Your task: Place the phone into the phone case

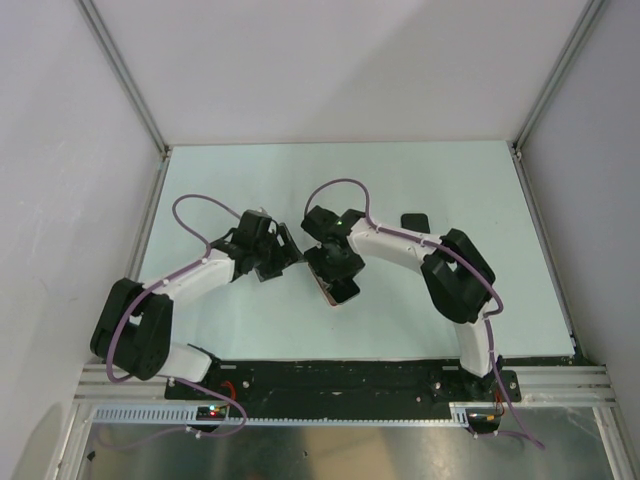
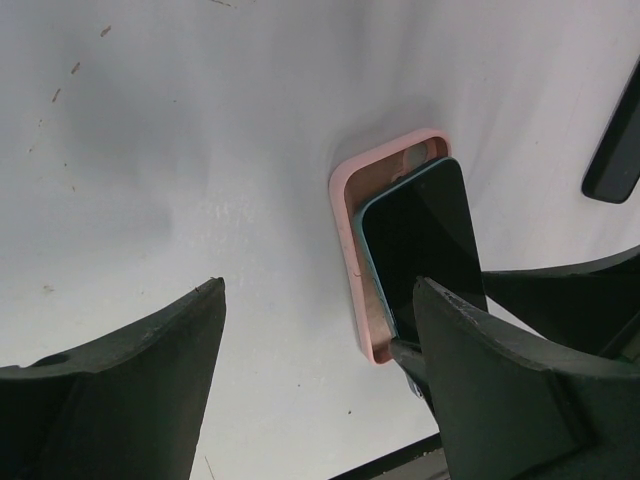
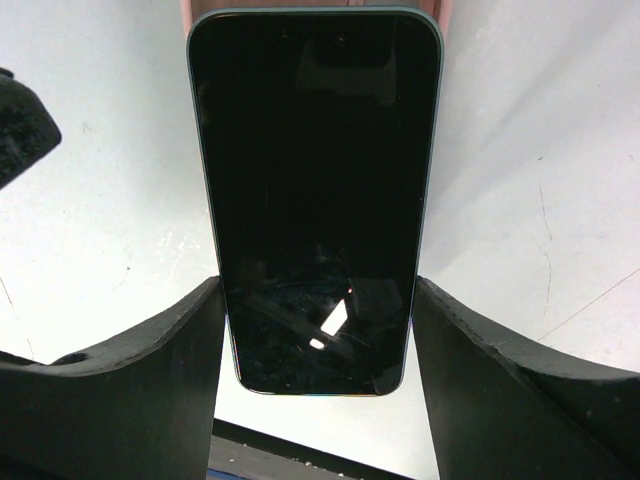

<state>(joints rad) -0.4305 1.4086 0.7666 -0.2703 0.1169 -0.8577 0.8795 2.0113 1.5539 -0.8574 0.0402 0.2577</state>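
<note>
On the left of the pale surface [image 1: 450,180], the left arm [image 1: 190,285] reaches inward toward the middle, and its left fingers [image 2: 130,400] stand wide apart and released, with only bare surface between them in the left wrist view. Just to their right lies the phone case [image 2: 347,215], a salmon-pink shell flat on the surface near the middle, open side up. The phone [image 3: 315,200] sits over it, dark screen up, with its far end inside the case's far rim. It is skewed toward the case's right side, so a strip of the pink interior shows along the phone's left edge and at the far corner. The phone is not seated flush; whether its near end is lifted off the case I cannot tell. The right fingers [image 3: 520,400] are clenched on the phone, one pressed against each long edge near its near end. Further right, well apart from the case, a black slab [image 1: 413,220] lies on the surface beside the right arm [image 1: 455,275], which bends back toward its base at the near edge.
</note>
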